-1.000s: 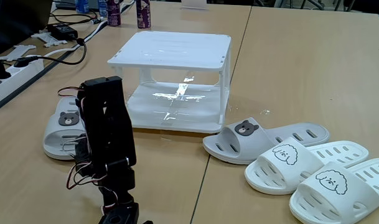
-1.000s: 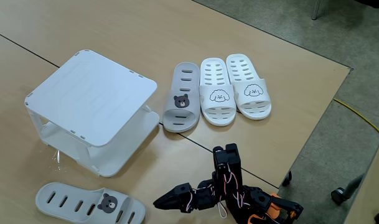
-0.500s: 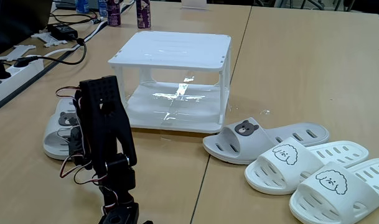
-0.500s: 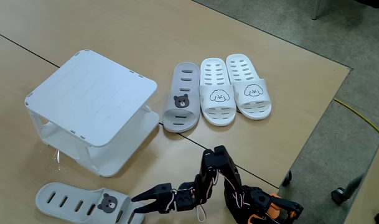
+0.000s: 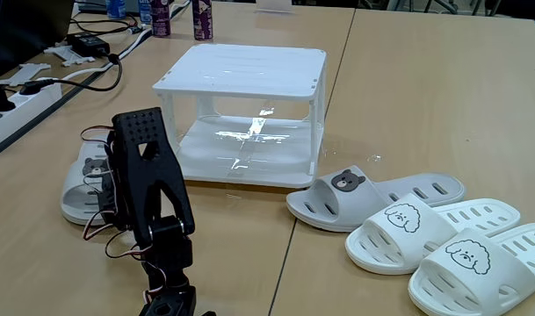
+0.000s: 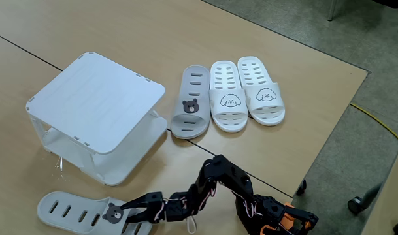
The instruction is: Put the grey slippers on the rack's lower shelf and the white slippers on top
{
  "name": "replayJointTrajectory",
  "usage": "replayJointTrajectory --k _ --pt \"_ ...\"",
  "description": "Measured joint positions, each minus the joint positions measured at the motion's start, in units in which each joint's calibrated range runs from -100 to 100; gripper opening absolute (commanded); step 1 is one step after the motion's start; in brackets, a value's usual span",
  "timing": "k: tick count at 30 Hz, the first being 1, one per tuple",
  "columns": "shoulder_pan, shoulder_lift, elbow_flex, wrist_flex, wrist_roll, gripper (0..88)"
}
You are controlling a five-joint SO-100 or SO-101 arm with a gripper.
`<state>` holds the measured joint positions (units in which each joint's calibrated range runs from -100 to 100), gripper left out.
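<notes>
While the rack point(image 6: 97, 108) stands bare on both tiers, the arm has stretched low across the table since a second ago, bringing its gripper point(image 6: 129, 209) right over the lone bear-face grey slipper point(image 6: 74, 212) in front of the rack. The jaws are spread, grasping nothing, so I'd judge a pickup is imminent. The other grey slipper point(image 6: 191, 103) and white slippers point(image 6: 246, 96) lie untouched.

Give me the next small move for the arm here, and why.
Probably lower the open gripper onto the strap of the grey slipper lying apart from the others and close. Its fingers already reach over the bear-face end, nothing is held, and the rack has both shelves bare, so no slipper is placed yet.
</notes>
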<state>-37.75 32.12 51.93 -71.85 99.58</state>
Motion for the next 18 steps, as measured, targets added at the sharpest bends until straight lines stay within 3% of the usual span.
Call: replayJointTrajectory --k 9,11,13,18 --pt "-0.2 9.9 -19.4 6.9 0.0 22.7" --pt "0.5 11.3 -23.8 8.6 0.0 16.5" --pt "1.3 12.0 -27.0 10.4 0.0 2.3" --pt "1.9 12.2 -29.5 11.8 0.0 0.7"
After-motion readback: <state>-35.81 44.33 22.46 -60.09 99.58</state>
